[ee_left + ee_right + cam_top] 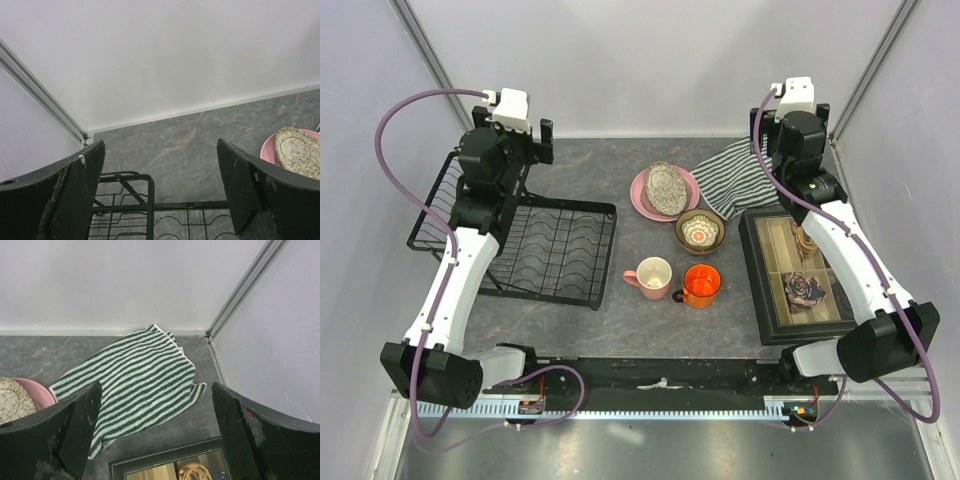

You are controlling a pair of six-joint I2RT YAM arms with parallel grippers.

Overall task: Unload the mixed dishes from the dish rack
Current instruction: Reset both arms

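On table (pixel 620 330) right of rack (pixel 535 245) – all dishes (pixel 701 231), mugs (pixel 653 274) nearest. Above rack, left gripper (pixel 160 170) agape, empty; right gripper (pixel 156 410) likewise. Risk – snagging rack wire on descent, toppling mugs with careless sweep.

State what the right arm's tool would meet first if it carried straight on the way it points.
Probably the white back wall, as the open right tool points almost level, well above the table; depth is unclear.

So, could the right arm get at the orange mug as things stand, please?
Probably yes: the orange mug stands upright in the open, only the pink mug and the patterned bowl close beside it, and the right claw is open and empty. The arm may need to pass over the dark box.
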